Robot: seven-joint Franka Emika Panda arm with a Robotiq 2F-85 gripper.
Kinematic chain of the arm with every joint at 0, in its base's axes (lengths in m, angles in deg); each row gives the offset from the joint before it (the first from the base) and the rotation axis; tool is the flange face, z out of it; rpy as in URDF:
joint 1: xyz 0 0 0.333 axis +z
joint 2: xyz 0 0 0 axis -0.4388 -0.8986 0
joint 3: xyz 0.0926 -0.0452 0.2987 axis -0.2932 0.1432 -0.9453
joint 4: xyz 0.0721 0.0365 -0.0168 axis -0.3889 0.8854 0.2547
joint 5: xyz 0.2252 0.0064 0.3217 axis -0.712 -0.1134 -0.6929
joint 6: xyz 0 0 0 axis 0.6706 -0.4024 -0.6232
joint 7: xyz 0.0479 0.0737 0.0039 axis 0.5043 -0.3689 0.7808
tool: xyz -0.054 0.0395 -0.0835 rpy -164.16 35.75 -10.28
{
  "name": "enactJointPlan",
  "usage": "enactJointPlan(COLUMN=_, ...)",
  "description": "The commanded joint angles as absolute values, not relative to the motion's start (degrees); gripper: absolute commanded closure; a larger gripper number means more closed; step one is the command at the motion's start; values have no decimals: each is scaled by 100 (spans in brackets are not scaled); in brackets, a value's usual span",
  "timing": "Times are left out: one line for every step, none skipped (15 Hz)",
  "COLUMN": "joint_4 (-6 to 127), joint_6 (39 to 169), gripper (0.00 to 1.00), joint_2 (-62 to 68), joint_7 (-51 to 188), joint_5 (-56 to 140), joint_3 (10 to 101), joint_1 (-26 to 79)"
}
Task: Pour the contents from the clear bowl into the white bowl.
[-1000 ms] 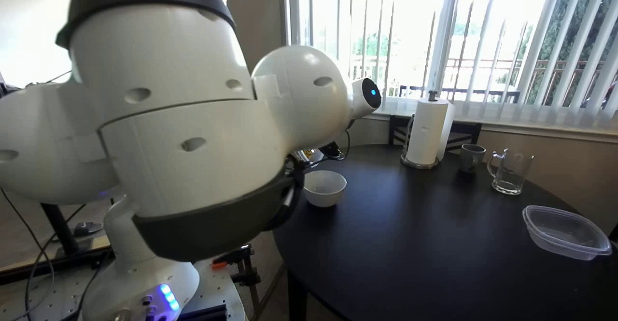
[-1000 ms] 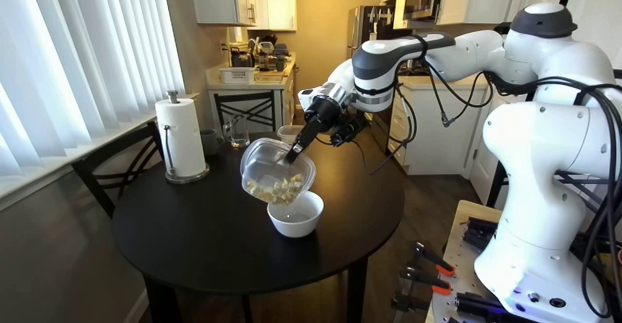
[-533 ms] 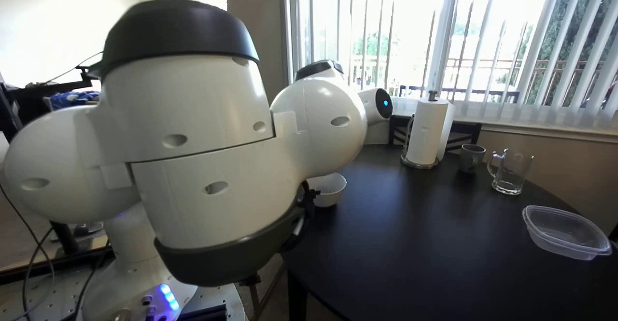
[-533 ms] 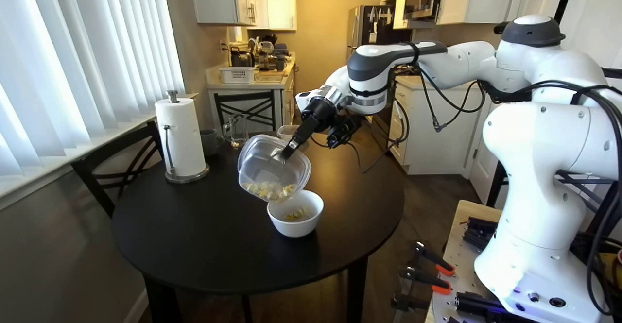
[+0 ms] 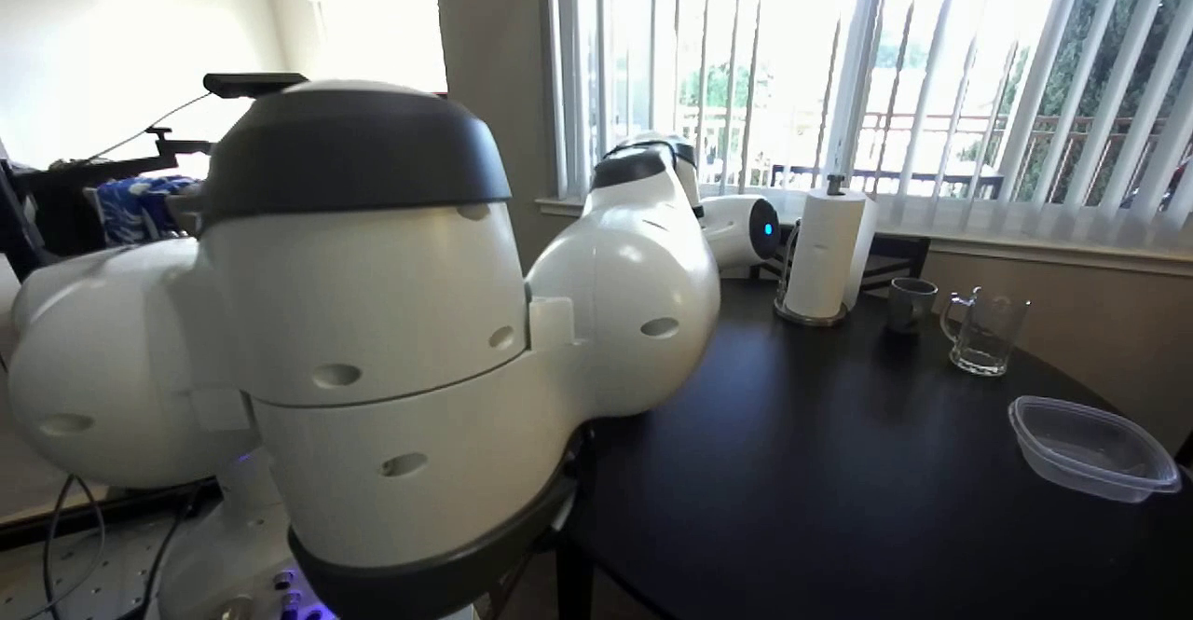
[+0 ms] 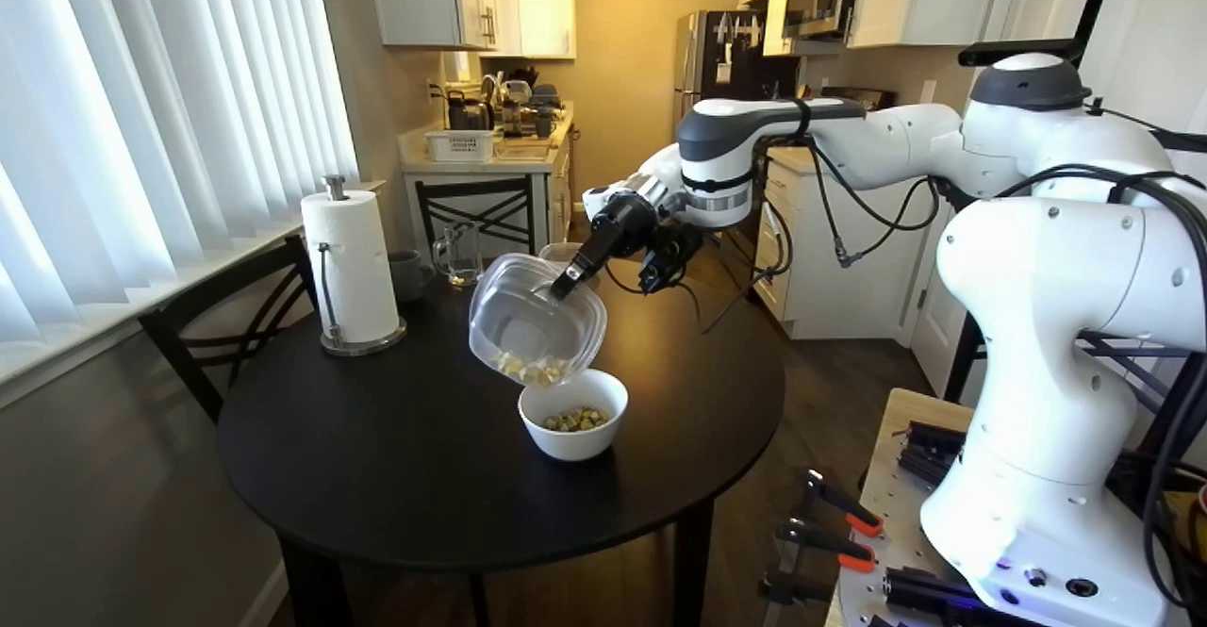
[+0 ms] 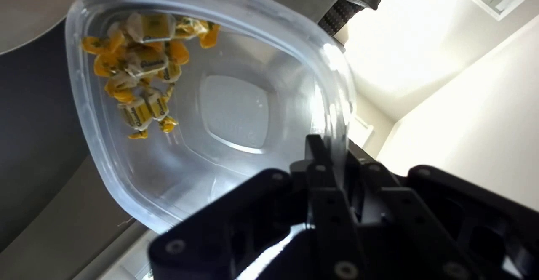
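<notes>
Gripper (image 7: 339,162): lower right in wrist view; jaws pinched narrow on rim of clear plastic bowl (image 6: 542,321), 1 finger each side of wall.
Clear plastic bowl: rounded-square, held aloft near center of frame in an exterior view; tipped steeply, low edge over round white bowl (image 6: 570,443); touching it or apart, cannot tell.
Wrapped candies (image 7: 145,61): yellow and white, piled against low side of clear plastic bowl, upper left in wrist view; wrapper print partly blurred.
White bowl: upright on round black table (image 6: 377,457), lower center of frame in an exterior view.
Small heap (image 6: 577,420): yellow-brown bits in bottom of white bowl, single pieces too small to tell.
Pour: partly done, pieces in 2 bowls.
Panda arm (image 5: 401,322): white, fills left half of frame in an exterior view.
Paper towel roll (image 6: 351,269): upright, left of frame in an exterior view.
Gray mug (image 6: 407,276): near roll, to its right in both exterior views.
Glass mug (image 5: 990,336): upright, right of gray mug in both.
Clear container (image 5: 1086,452): wide, on table, right edge of frame in an exterior view.
</notes>
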State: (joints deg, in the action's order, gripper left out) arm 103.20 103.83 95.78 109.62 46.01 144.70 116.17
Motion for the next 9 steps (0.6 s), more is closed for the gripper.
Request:
enactJointPlan(joint_4=10219, joint_6=10049, gripper=94, joint_2=9803, joint_7=10947, joint_5=4407, joint_3=14504, joint_1=11539)
enactJointPlan(joint_4=10176, joint_6=9970, gripper=94, joint_2=9857, joint_7=10938, joint_5=4410, joint_3=14536, joint_1=11545)
enactJointPlan(joint_4=10129, joint_6=9859, gripper=94, joint_2=9903, joint_7=10920, joint_5=4408, joint_3=14569, joint_1=11549)
enactJointPlan(joint_4=10087, joint_6=9758, gripper=94, joint_2=9947, joint_7=10899, joint_5=4410, joint_3=14595, joint_1=11552)
enactJointPlan(joint_4=10033, joint_6=9596, gripper=94, joint_2=10008, joint_7=10911, joint_5=4415, joint_3=14621, joint_1=11556)
enactJointPlan(joint_4=9988, joint_6=9461, gripper=93, joint_2=10047, joint_7=10902, joint_5=4419, joint_3=14644, joint_1=11558)
enactJointPlan(joint_4=9943, joint_6=9286, gripper=93, joint_2=10067, joint_7=10884, joint_5=4427, joint_3=14666, joint_1=11559)
enactJointPlan(joint_4=9902, joint_6=9159, gripper=93, joint_2=10087, joint_7=10867, joint_5=4438, joint_3=14689, joint_1=11560)
enactJointPlan(joint_4=9854, joint_6=8996, gripper=93, joint_2=10103, joint_7=10839, joint_5=4439, joint_3=14709, joint_1=11564)
